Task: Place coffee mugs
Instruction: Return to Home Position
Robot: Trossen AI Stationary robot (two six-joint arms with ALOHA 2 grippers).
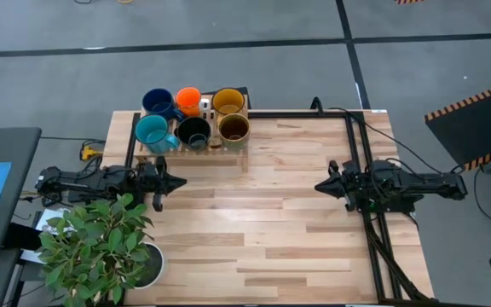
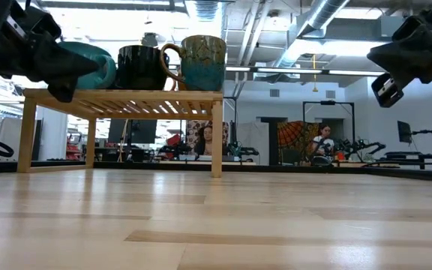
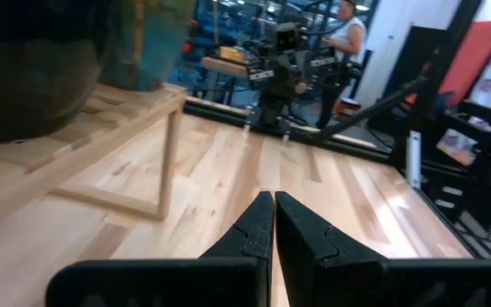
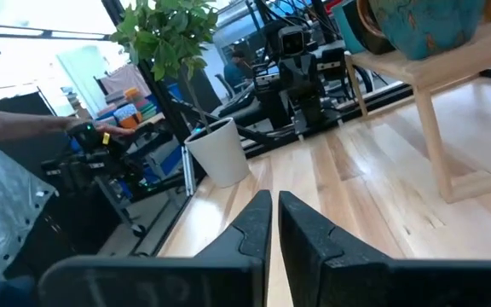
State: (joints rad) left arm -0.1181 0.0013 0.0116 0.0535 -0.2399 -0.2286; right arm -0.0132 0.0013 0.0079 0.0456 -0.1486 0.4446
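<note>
Left gripper [image 1: 177, 181]: we see its two fingers pressed together on themselves. It sits well above the left part of the wooden table [image 1: 271, 230], just in front of the shelf, and points toward the middle.
White pot [image 1: 150, 266]: it stands at the near left corner and holds a leafy green plant [image 1: 92, 239].
Wooden shelf [image 1: 225, 150]: it stands at the far edge, left of centre. We count six mugs on it, in two rows of three.
Back row: dark blue mug [image 1: 158, 103], orange mug [image 1: 188, 99], yellow mug [image 1: 228, 102].
Front row: teal mug [image 1: 152, 131], black mug [image 1: 194, 131], olive-brown mug [image 1: 233, 128].
Mugs: all stand upright, mouths up and close together. Inside them we see only glaze.
Right gripper [image 1: 320, 186]: its fingers are slightly apart. It sits over the table's right part, well apart from the shelf, and points toward the middle.
</note>
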